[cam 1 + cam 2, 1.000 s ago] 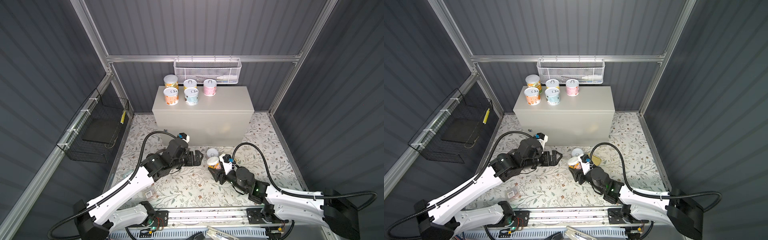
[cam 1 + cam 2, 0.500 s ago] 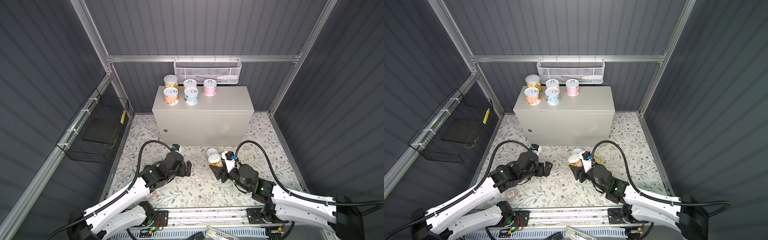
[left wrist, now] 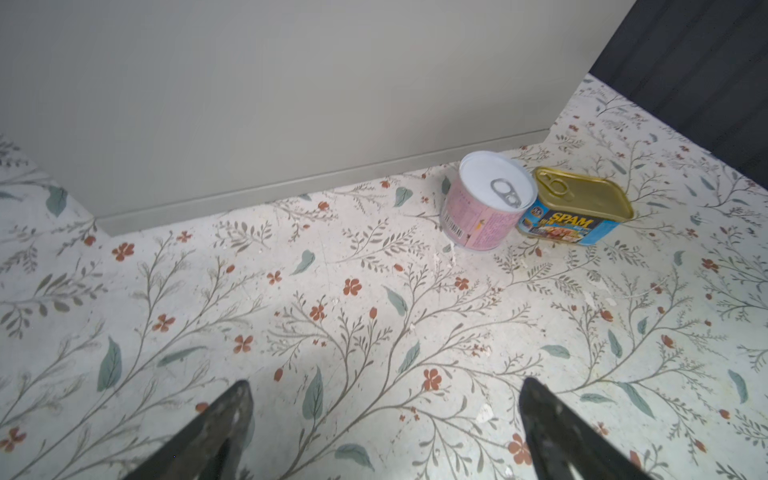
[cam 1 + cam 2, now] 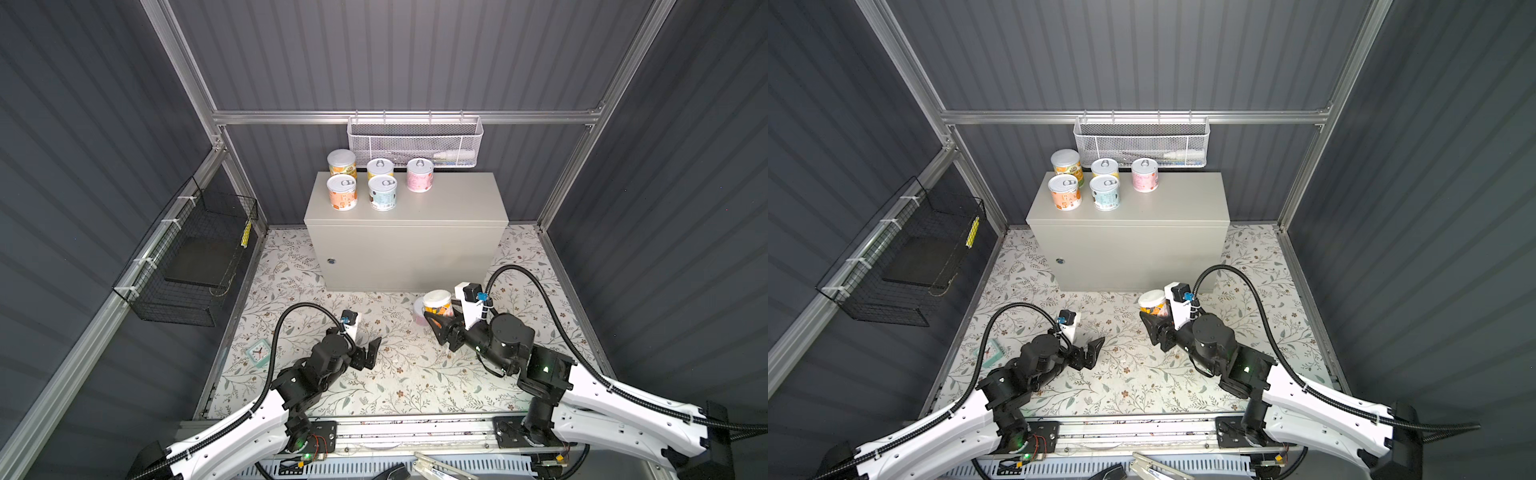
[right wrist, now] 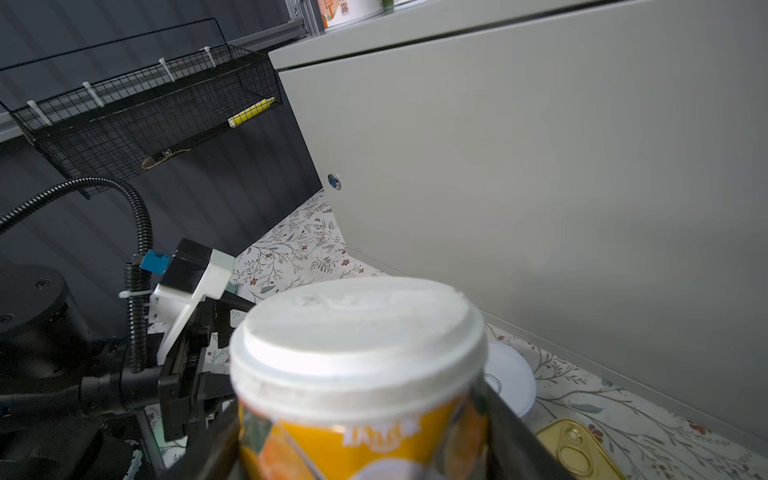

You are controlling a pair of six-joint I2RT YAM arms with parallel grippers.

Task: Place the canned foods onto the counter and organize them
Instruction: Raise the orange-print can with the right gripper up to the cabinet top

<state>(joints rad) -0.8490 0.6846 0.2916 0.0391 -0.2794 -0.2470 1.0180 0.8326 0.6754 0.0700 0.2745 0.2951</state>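
My right gripper [image 4: 441, 319] [image 5: 361, 436] is shut on an orange-yellow can [image 4: 436, 305] [image 5: 357, 374] with a white lid, held upright well above the floor in front of the counter [image 4: 407, 245]. A pink can [image 3: 486, 208] and a gold rectangular tin [image 3: 577, 208] stand side by side on the floor at the counter's foot, under and behind the held can. Several cans stand on the counter's left top, among them an orange one [image 4: 341, 191], a blue one [image 4: 382, 192] and a pink one [image 4: 419, 174]. My left gripper [image 4: 368, 354] [image 3: 384, 399] hangs open and empty over the floral floor.
A white mesh basket [image 4: 415, 141] hangs on the back wall above the counter. A black wire basket [image 4: 195, 257] is fixed to the left wall. A small teal clock [image 4: 258, 351] lies on the floor left of my left arm.
My left arm has drawn back from the counter toward the front, still open. My right gripper has carried the orange-yellow can a little up and toward the counter.
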